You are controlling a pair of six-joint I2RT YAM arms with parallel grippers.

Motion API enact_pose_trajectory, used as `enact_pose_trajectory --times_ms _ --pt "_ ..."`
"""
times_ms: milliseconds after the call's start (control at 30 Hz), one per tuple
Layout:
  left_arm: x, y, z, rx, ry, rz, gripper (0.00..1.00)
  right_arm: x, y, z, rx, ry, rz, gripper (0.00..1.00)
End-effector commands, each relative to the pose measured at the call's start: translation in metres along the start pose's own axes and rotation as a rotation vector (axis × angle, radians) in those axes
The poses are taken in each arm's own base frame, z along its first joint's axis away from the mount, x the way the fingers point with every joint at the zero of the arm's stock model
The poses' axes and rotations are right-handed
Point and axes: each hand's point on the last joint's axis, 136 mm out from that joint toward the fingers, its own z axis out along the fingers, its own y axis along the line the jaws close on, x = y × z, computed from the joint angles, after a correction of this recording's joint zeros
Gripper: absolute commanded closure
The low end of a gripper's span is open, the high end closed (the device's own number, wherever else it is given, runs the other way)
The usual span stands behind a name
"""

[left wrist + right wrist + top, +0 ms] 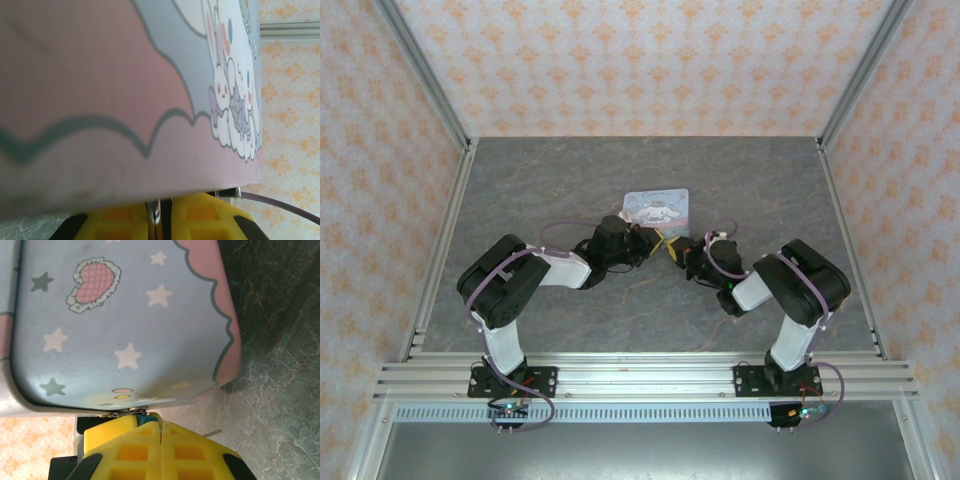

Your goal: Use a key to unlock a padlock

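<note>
Top external view. Hazard: the left gripper and right gripper are crowded tip to tip against the near side of the tin. The tin stands about mid-table, slightly toward the far edge. Any sideways push is judged likely to shove the tin or knock the two tips out of line. Left wrist view. Hazard: a thin metal sliver, part of the padlock, is pinched between the nearly closed yellow fingers, and so shallow a hold could let it twist or slip when the key is pressed into the lock. The padlock is lodged in the slit between the jaws, directly under the tin's wall. Right wrist view. Hazard: the padlock is seen only as a teal corner, so the keyhole may be missed and the lock pushed aside. The right gripper's jaws are closed flush. The padlock touches the tip of the finger at picture-left, just under the tin's edge; whether it is clamped cannot be told.
</note>
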Motion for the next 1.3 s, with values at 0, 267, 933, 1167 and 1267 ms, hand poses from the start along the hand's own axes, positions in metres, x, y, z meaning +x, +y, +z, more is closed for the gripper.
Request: enact_pose_trajectory --times_ms 0,267,933,1167,1267 --pt "0.031 -0.003 0.002 -0.008 0.110 0.087 1.00 0.026 0.040 0.008 -0.141 0.108 -0.023 1.00" --pt "0.025 0.003 -0.003 -0.059 0.077 0.238 1.00 0.022 0.035 0.010 -0.135 0.092 0.019 1.00" --pt "0.020 0.027 0.006 -0.107 0.088 0.136 1.00 0.007 0.013 -0.007 -0.067 0.044 0.065 0.43" --pt "0.020 0.025 0.006 -0.119 0.105 0.121 1.00 0.010 -0.023 -0.029 0.102 0.065 0.010 0.30" --pt "0.021 0.025 0.006 -0.132 0.121 0.114 1.00 0.011 -0.033 -0.038 0.176 0.081 -0.059 0.30"
